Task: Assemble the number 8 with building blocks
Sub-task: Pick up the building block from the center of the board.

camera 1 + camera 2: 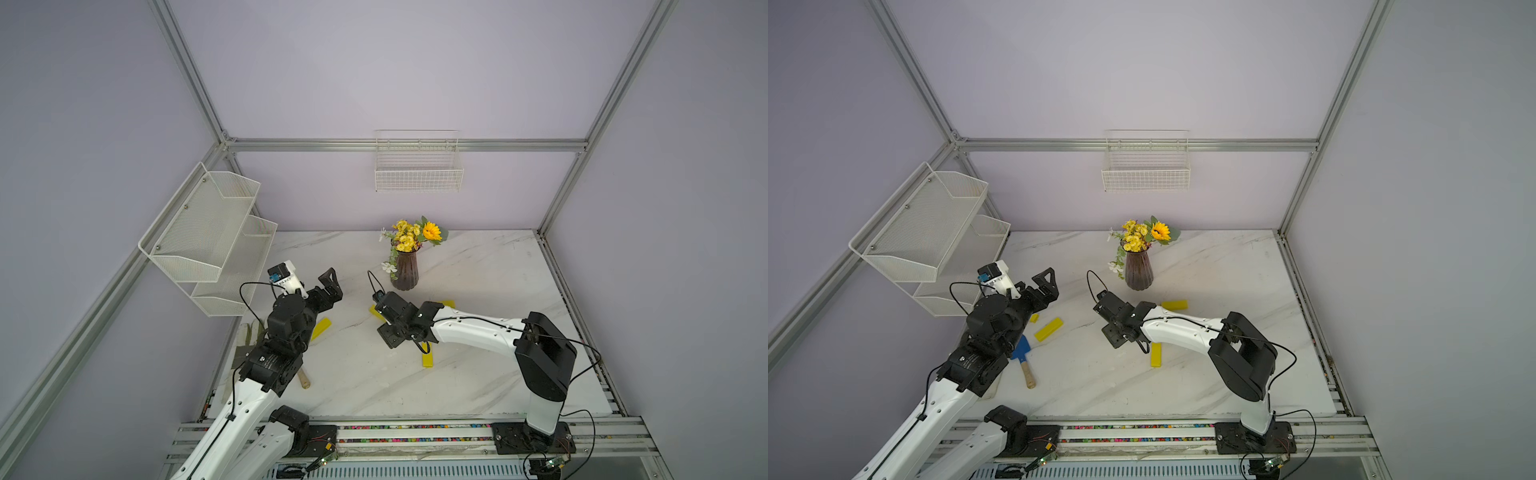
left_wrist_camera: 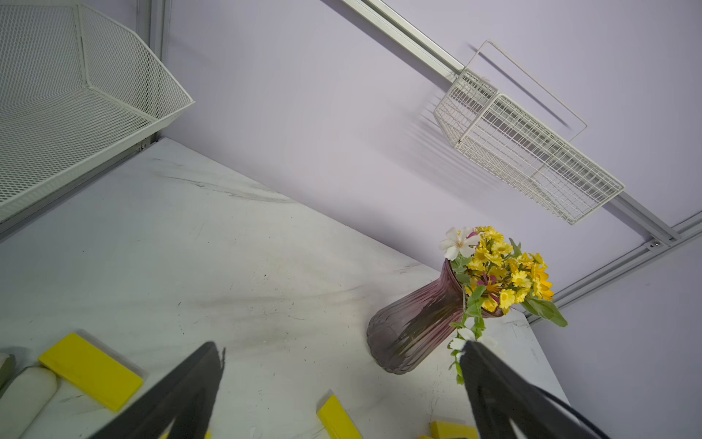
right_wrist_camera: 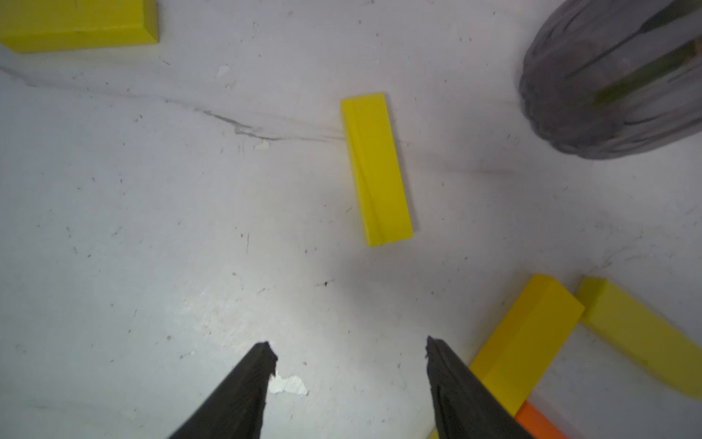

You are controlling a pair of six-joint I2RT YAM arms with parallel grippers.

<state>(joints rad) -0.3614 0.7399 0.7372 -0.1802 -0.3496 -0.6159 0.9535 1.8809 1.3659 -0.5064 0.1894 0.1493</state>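
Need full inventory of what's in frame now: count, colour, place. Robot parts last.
yellow blocks: at least four, bright yellow, scattered on the table, some partly hidden by the arms.
orange block: one, orange, next to a yellow block; shows only in the right wrist view.
vase: one, dark purple, mid-table toward the back, holding yellow flowers.
trowel: one, blue blade, wooden handle, by the left arm.
mesh shelf: one, white, left wall.
wire basket: one, white, back wall.
table: one, white marble.
left fingers: two, black, wide apart, empty.
right fingers: two, black, apart, empty, low over the table.
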